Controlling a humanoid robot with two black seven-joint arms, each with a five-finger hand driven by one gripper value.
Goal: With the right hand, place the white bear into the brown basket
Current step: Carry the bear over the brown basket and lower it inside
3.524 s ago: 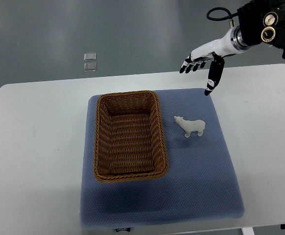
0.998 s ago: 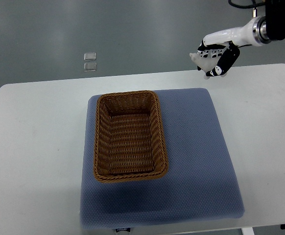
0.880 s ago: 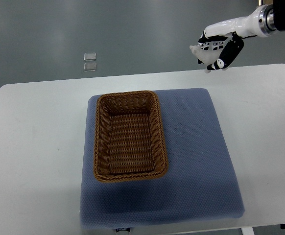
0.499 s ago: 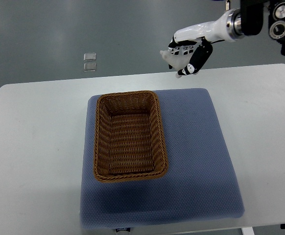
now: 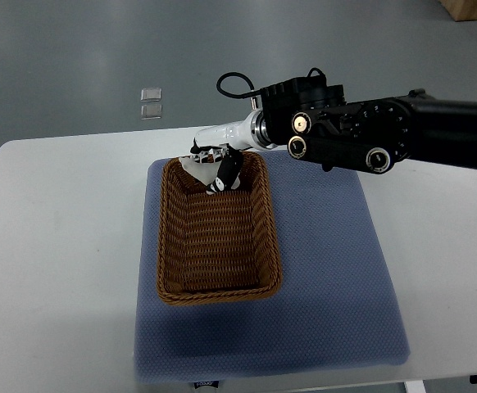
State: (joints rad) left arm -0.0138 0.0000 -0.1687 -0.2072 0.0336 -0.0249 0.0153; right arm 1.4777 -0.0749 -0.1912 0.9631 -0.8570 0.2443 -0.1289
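Note:
My right hand [image 5: 215, 169] is shut on the white bear [image 5: 199, 172] and holds it over the far end of the brown basket [image 5: 265, 237], just above its inside. Much of the white bear shows around the fingers. The black forearm [image 5: 370, 135] reaches in from the right edge, above the far part of the blue mat [image 5: 329, 262]. The basket is a woven rectangular wicker one, with nothing in it, on the left half of the mat. My left arm is not in view.
The blue mat lies on a white table [image 5: 58, 237]. Two small clear squares [image 5: 150, 103] lie on the grey floor beyond the table's far edge.
My right hand has carried the bear leftwards and down, from above the table's far edge to over the basket's far end. The forearm now reaches far across the mat.

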